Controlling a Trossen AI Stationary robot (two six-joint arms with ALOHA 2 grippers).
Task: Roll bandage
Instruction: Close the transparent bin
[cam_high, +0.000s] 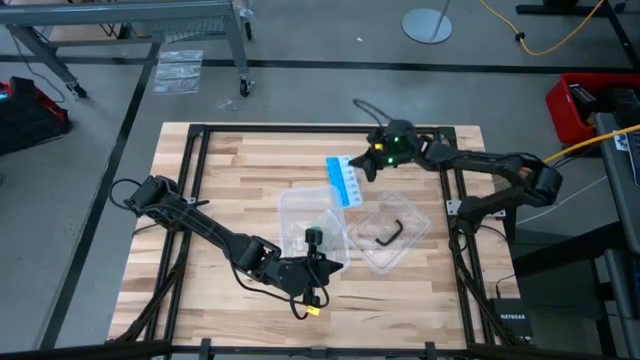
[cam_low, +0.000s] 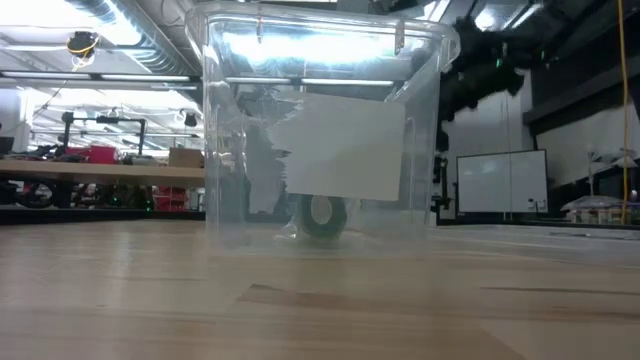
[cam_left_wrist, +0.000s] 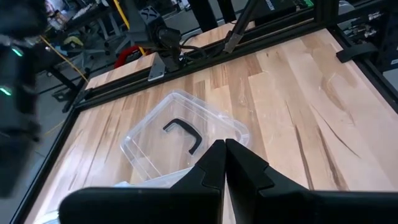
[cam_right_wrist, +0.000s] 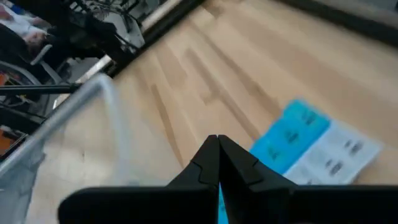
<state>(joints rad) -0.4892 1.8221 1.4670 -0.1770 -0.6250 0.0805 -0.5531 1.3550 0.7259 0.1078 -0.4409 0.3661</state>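
Both jaws are shut and empty. I see the bandage (cam_low: 322, 216) rolled, axis level, inside the tub (cam_high: 300, 208), nearer my left gripper (cam_high: 322, 268).

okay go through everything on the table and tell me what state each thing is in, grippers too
bandage: rolled into a cylinder, inside the box
box: upright, no lid on
lid: lying apart on the table, handle showing
card: flat on the table beside the box
left gripper: shut, empty, near the box
right gripper: shut, empty, over the card
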